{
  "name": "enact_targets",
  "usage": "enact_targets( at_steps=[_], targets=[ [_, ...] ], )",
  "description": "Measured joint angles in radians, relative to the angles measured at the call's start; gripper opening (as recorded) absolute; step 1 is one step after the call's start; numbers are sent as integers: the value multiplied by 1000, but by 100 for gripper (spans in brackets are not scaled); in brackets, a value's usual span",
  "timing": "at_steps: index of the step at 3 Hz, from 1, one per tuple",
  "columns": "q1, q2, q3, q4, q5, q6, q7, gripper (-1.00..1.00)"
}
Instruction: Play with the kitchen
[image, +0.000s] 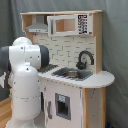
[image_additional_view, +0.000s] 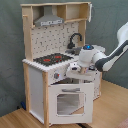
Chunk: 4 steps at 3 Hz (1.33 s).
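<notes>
You can't tell the gripper's (image_additional_view: 75, 70) finger spread — it's blurred against the kitchen's (image_additional_view: 40, 75) front, above the oven door (image_additional_view: 69, 101).

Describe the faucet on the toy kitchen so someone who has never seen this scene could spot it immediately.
Start at the tall white and light-wood toy kitchen and find its countertop, below the white tiled back wall. In both exterior views the black curved faucet rises behind the metal sink, beside the black-and-red hob. It is the only dark hooked shape standing upright on the counter.
</notes>
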<state>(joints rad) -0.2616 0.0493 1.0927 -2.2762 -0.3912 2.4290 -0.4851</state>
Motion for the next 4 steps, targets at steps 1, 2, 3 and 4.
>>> enact_targets(
  at_steps=[1,2,3,4],
  targets=[
    [-1,80,-7,0,-1,-3,-70,100],
    [0,159,-19,-2,-9,-3,-130,100],
    [4,227,-12,-1,-16,68,-156,100],
    [4,237,-11,-1,-16,86,-156,100]
  ],
)
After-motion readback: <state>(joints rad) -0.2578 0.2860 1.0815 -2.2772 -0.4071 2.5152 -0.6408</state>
